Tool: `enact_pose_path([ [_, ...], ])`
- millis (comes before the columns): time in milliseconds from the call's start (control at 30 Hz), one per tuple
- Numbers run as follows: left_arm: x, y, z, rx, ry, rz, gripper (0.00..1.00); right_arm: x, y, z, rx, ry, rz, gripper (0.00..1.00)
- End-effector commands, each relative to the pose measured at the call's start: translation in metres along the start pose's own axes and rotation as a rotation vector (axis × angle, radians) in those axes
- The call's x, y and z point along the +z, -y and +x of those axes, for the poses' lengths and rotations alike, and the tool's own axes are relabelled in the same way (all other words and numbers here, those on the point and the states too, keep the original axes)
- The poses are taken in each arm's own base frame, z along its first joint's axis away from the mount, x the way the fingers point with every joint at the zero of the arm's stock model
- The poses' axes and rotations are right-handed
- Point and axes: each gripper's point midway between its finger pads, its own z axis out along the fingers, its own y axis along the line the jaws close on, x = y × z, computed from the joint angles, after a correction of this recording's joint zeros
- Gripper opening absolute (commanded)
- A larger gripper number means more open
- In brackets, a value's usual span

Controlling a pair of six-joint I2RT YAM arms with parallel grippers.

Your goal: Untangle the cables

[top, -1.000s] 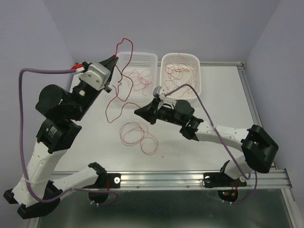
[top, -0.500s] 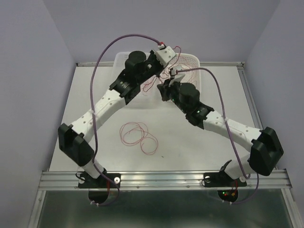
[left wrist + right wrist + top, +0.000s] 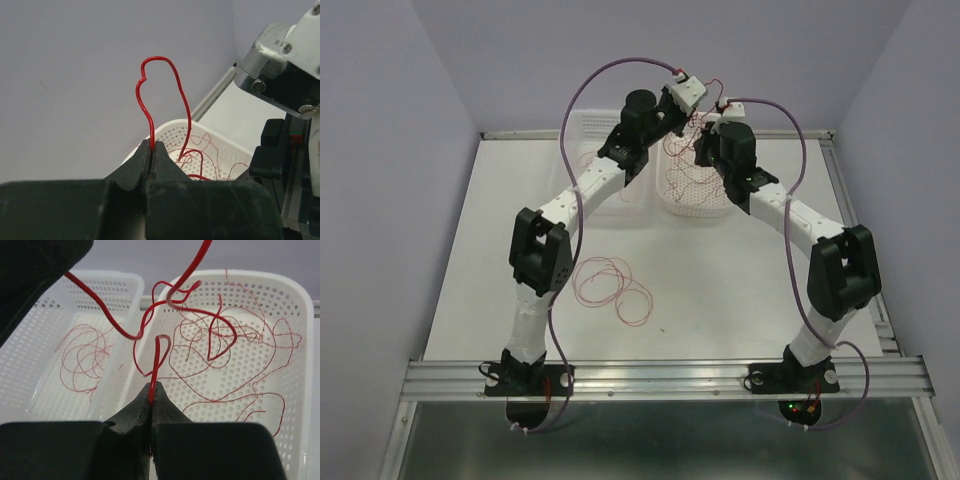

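Note:
Both grippers hang close together above the right white basket [image 3: 672,205], each shut on a red cable. The left gripper [image 3: 152,146] pinches a stiff red cable [image 3: 165,65] that arches upward and drops back into the basket. The right gripper [image 3: 151,387] pinches a bent loop of red cable [image 3: 159,352] over the right basket. From above, the left gripper [image 3: 694,112] sits just beside the right gripper [image 3: 706,138]. Several thin red cables [image 3: 235,365] lie tangled in the right basket [image 3: 295,315]. More red loops [image 3: 610,285] lie on the table.
The left white basket [image 3: 127,280] holds a small coil of thin red wire [image 3: 82,360]. Thick purple arm cables [image 3: 590,90] arc above both arms. The back wall stands close behind the baskets. A metal rail [image 3: 670,378] runs along the near table edge.
Both arms have swung from the table's middle and left to the far side over the right basket. Each gripper has stayed shut on its red cable. The loops on the table have not moved.

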Motion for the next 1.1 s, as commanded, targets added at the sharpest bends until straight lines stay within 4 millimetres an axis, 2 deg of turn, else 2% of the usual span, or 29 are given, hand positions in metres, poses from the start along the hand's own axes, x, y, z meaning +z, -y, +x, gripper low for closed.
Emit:
enact_pose_path([
  [0, 0.017, -0.013, 0.005, -0.017, 0.078, -0.005, 0.0, 0.016, 0.006, -0.012, 0.048, 0.004, -0.01, 0.01],
  [67, 0.023, -0.016, 0.018, -0.043, 0.069, -0.007, 0.0, 0.026, 0.019, 0.001, 0.058, -0.023, 0.005, 0.01],
  [100, 0.028, -0.013, 0.038, -0.058, 0.047, 0.012, 0.0, 0.031, 0.026, 0.001, 0.068, -0.026, 0.015, 0.0],
  [167, 0.033, -0.006, 0.056, -0.075, 0.029, 0.041, 0.0, 0.042, 0.036, 0.018, 0.077, -0.063, 0.027, 0.01],
  [200, 0.036, -0.001, 0.076, -0.08, 0.002, 0.051, 0.0, 0.045, 0.039, 0.022, 0.09, -0.071, 0.032, 0.01],
  [300, 0.041, 0.006, 0.105, -0.087, -0.037, 0.063, 0.0, 0.053, 0.053, 0.041, 0.099, -0.109, 0.061, 0.0],
  [333, 0.041, 0.007, 0.108, -0.093, -0.042, 0.063, 0.0, 0.054, 0.057, 0.044, 0.102, -0.114, 0.07, 0.01],
  [400, 0.042, 0.008, 0.111, -0.105, -0.045, 0.062, 0.0, 0.057, 0.064, 0.051, 0.104, -0.132, 0.092, 0.01],
  [467, 0.042, 0.008, 0.112, -0.116, -0.049, 0.053, 0.03, 0.057, 0.07, 0.056, 0.106, -0.144, 0.115, 0.1],
  [533, 0.041, 0.006, 0.111, -0.116, -0.052, 0.044, 0.13, 0.056, 0.072, 0.057, 0.106, -0.148, 0.127, 0.17],
  [567, 0.04, 0.004, 0.108, -0.109, -0.053, 0.035, 0.22, 0.055, 0.074, 0.059, 0.107, -0.152, 0.135, 0.3],
  [633, 0.038, 0.005, 0.105, -0.095, -0.056, 0.038, 0.28, 0.054, 0.074, 0.059, 0.105, -0.153, 0.137, 0.33],
  [700, 0.036, 0.007, 0.105, -0.082, -0.065, 0.033, 0.38, 0.053, 0.075, 0.059, 0.104, -0.156, 0.143, 0.4],
  [767, 0.033, 0.007, 0.101, -0.052, -0.076, 0.026, 0.41, 0.049, 0.076, 0.053, 0.108, -0.148, 0.148, 0.41],
  [800, 0.03, 0.006, 0.098, -0.049, -0.087, 0.026, 0.49, 0.048, 0.076, 0.054, 0.104, -0.149, 0.15, 0.43],
  [867, 0.028, 0.009, 0.097, -0.04, -0.101, 0.033, 0.5, 0.044, 0.076, 0.05, 0.105, -0.142, 0.156, 0.46],
  [900, 0.026, 0.008, 0.094, -0.039, -0.107, 0.03, 0.55, 0.039, 0.076, 0.044, 0.105, -0.132, 0.158, 0.47],
  [967, 0.022, 0.012, 0.1, -0.04, -0.139, 0.039, 0.56, 0.033, 0.077, 0.039, 0.105, -0.123, 0.168, 0.54],
  [1000, 0.02, 0.01, 0.097, -0.029, -0.142, 0.029, 0.56, 0.028, 0.075, 0.03, 0.106, -0.104, 0.167, 0.57],
  [1067, 0.017, 0.007, 0.099, -0.028, -0.157, 0.004, 0.56, 0.021, 0.077, 0.028, 0.106, -0.099, 0.18, 0.58],
])
